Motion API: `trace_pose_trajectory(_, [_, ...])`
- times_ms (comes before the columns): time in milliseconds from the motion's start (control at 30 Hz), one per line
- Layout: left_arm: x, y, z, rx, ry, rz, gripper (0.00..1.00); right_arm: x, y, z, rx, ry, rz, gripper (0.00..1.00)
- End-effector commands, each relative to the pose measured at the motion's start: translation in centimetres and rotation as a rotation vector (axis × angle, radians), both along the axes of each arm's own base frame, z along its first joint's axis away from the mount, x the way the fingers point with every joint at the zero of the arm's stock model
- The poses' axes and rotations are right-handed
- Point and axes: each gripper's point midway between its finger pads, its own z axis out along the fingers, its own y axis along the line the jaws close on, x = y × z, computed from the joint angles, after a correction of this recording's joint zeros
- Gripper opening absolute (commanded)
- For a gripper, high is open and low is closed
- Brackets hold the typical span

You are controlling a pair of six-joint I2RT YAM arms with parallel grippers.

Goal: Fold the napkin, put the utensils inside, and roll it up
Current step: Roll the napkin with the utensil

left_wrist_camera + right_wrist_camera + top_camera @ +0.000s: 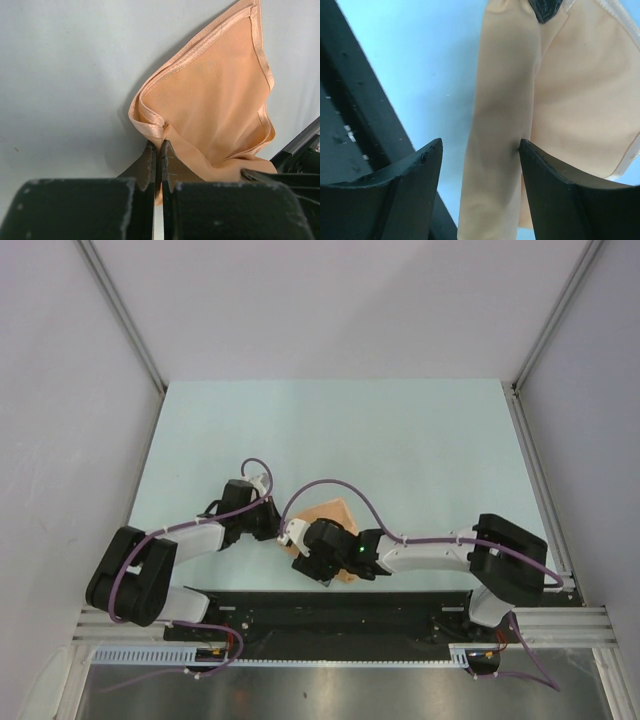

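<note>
The peach-tan napkin (335, 512) lies folded and partly rolled near the table's front edge, between the two grippers. My left gripper (277, 531) is shut on a bunched fold at the napkin's left end; in the left wrist view the jaws (159, 146) pinch the cloth (215, 100). My right gripper (316, 558) is open over the napkin; in the right wrist view (480, 145) a rolled band of napkin (497, 125) runs between the jaws and touches the right finger (555, 190). The fork is hidden.
The black base rail (340, 608) runs just in front of the napkin and shows in the right wrist view (350, 115). The pale table top (340, 430) stretches behind. Enclosure walls stand on both sides.
</note>
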Motion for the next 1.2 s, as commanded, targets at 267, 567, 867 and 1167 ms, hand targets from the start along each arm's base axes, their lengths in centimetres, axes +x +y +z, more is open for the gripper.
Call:
trace_pose_trajectory(267, [0.5, 0.3, 0.0, 0.015, 0.002, -0.001, 0.0, 2.3, 0.3, -2.2, -0.077, -0.088, -0.013, 0.67])
trace_pose_trajectory(567, [0.8, -0.1, 0.3, 0.0, -0.002, -0.014, 0.0, 3.7, -0.8, -4.0, -0.103, -0.035, -0.049, 0.66])
trace_pose_trajectory(867, [1.9, -0.7, 1.6, -0.022, -0.036, -0.021, 0.03, 1.7, -1.6, -6.6, -0.13, 0.168, -0.01, 0.36])
trace_pose_trajectory(1167, [5.1, 1.3, 6.2, 0.044, -0.216, 0.086, 0.71, -1.2, -1.6, -6.1, 0.074, 0.585, -0.031, 0.16])
